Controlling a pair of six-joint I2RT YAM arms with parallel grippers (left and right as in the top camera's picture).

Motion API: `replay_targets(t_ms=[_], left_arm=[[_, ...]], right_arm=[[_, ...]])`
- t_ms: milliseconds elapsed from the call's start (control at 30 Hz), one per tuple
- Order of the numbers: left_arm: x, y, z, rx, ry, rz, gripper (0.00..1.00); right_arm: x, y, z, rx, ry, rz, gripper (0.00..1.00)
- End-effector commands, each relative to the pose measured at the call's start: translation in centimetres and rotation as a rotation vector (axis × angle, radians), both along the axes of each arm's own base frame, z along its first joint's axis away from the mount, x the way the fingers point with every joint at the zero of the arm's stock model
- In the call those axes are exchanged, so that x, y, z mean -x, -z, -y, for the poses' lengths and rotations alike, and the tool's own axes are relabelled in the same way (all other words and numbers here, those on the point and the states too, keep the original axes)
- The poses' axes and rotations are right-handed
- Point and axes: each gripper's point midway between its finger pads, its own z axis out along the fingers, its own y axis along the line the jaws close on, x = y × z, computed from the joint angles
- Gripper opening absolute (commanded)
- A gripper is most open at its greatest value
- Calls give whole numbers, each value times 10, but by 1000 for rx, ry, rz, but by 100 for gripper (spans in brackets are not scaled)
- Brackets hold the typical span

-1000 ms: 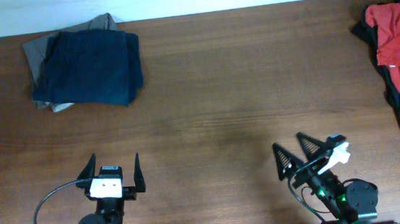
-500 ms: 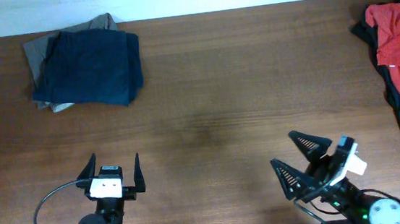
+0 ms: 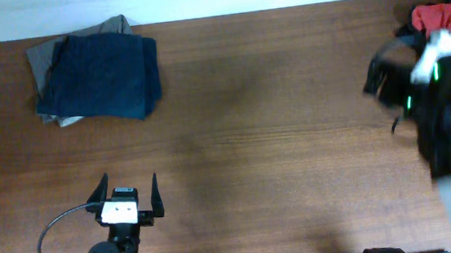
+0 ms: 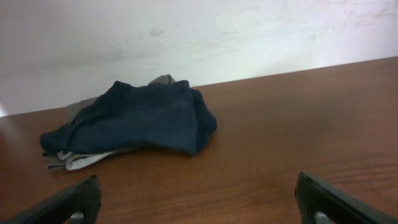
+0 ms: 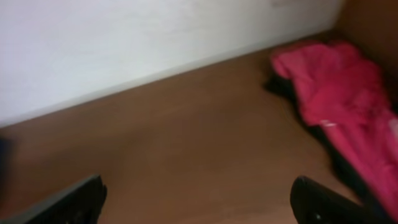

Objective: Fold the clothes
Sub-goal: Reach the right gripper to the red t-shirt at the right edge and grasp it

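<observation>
Change noted: the right gripper (image 3: 380,73) has left its station at the near edge and now stands far to the right, close to the pile at the right-hand end of the table (image 3: 276,138). The overhead view shows this arm smeared by motion, so it is judged to be mid-swing rather than settled. Its jaws stand wide and empty; in the right wrist view both tips sit at the bottom corners with only bare wood between them. The shirt (image 3: 438,16) lies crumpled in the far right corner on top of a dark garment (image 5: 281,87), and the arm partly masks it from overhead. In the right wrist view it lies ahead and to the right of the gripper, apart from the jaws, with no contact seen. No logo or lettering can be made out. The left gripper (image 3: 128,184) is unchanged: parked at the near edge, wide open, holding nothing, and facing the navy stack (image 4: 137,115) at far left, which rests on a grey piece (image 3: 43,56). Assessment: the work is at the reach for the shirt, with no grasp made and no fold begun. The shirt will likely need drawing onto the open middle of the table and spreading flat. Risk: the dark garment beneath may drag along with it.
</observation>
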Motion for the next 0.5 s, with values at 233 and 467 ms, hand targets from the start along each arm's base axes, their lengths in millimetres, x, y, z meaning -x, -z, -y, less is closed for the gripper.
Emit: replay_targets(t_ms=[233, 467], left_arm=[[0, 2, 0, -17, 1, 1, 99], [0, 2, 0, -16, 1, 0, 99]], right_arm=[[-86, 88, 143, 62, 261, -401, 99], [-104, 154, 204, 29, 351, -441, 99]])
